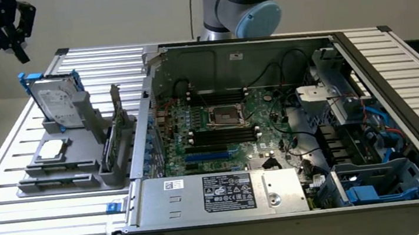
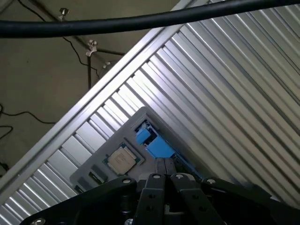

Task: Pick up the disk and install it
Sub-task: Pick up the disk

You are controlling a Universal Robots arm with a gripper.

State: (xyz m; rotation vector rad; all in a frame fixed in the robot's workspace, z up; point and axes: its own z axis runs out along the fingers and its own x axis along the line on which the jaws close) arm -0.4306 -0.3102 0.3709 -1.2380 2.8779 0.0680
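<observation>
In the exterior view, one gripper (image 1: 17,49) hangs in the air at the far left, at about 11 o'clock from the disk and well apart from it. The wrist view shows its two fingers (image 2: 161,169) pressed together with nothing between them. One disk (image 1: 59,103) stands upright on edge in one grey holder (image 1: 63,183) on the slatted table (image 1: 17,234), with its label face toward the camera. At 6 o'clock from the disk, one square chip (image 1: 51,148) lies flat on the holder. At 4 o'clock from the disk, one card (image 1: 120,141) stands on edge in the same holder. At 3 o'clock from the holder sits one open case (image 1: 242,54). Inside the case, one grey power box (image 1: 218,192) is at 6 o'clock and one blue cage (image 1: 383,183) at 4 o'clock. One arm (image 1: 248,0) rises at 12 o'clock behind the case. In the wrist view, the chip and the disk's blue frame (image 2: 152,140) lie just beyond the closed fingertips, and one black cable (image 2: 140,21) crosses the picture.
</observation>
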